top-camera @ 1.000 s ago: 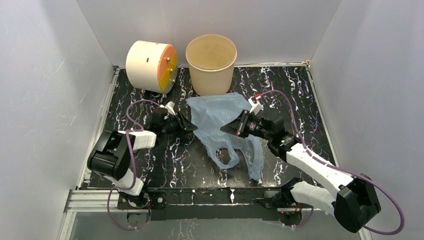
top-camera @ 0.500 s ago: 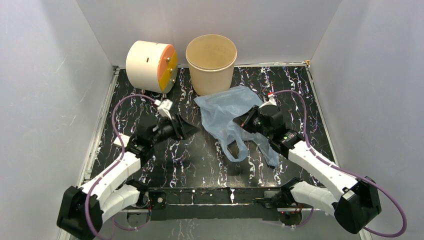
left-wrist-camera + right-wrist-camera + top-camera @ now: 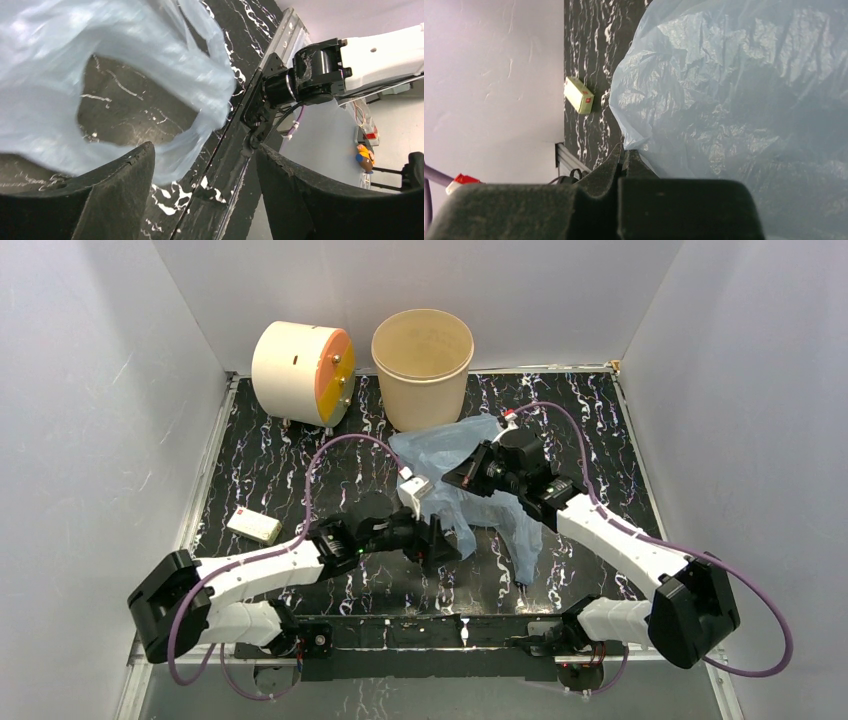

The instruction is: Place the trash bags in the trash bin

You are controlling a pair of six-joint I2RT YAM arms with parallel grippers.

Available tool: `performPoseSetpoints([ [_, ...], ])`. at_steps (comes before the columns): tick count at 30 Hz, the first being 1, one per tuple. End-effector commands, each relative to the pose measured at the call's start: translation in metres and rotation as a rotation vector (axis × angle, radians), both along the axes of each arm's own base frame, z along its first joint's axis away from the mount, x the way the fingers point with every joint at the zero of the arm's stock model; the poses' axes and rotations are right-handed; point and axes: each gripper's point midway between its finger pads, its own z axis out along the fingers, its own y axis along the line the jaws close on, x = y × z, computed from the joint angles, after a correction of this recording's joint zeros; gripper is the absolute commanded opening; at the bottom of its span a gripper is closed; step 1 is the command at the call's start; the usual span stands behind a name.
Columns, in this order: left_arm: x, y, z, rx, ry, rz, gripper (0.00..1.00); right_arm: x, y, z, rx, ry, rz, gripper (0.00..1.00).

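The pale blue trash bag (image 3: 452, 452) hangs crumpled over the table just in front of the tan trash bin (image 3: 421, 365), which stands upright at the back. My right gripper (image 3: 458, 480) is shut on the bag's edge, and the bag (image 3: 734, 90) fills the right wrist view above its closed jaws (image 3: 625, 155). A strip of the bag trails down to the right. My left gripper (image 3: 443, 543) is open, low beside the bag's hanging loop. In the left wrist view the loop handle (image 3: 150, 55) lies just past the left finger (image 3: 115, 195), with nothing gripped between the jaws (image 3: 205, 167).
A cream drum with an orange face (image 3: 300, 368) stands left of the bin. A small white card box (image 3: 253, 526) lies on the marbled black table (image 3: 260, 460) near the left rail, also visible as the box (image 3: 579, 95). White walls enclose three sides.
My left arm has swung from the left side across to the bag's lower loop, its jaws opening. My right gripper has carried the bag back toward the bin. The card box has come into view.
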Motion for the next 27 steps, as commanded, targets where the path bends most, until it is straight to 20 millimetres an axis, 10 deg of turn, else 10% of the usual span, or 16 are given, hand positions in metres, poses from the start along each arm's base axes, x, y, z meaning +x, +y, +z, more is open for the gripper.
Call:
performPoseSetpoints([
  [1, 0.013, -0.024, 0.033, -0.071, -0.134, 0.014, 0.72, -0.006, 0.019, 0.030, 0.062, -0.047, 0.117, 0.00],
  [14, 0.013, -0.028, 0.007, -0.029, -0.090, 0.004, 0.67, -0.002, 0.025, 0.044, 0.068, -0.066, 0.148, 0.00],
  [24, 0.002, -0.034, 0.029, -0.138, -0.090, -0.047, 0.04, -0.001, 0.018, 0.038, 0.036, -0.055, 0.160, 0.00],
  [27, -0.002, -0.032, 0.032, -0.145, -0.095, -0.060, 0.00, 0.001, 0.006, 0.036, 0.007, -0.074, 0.157, 0.07],
])
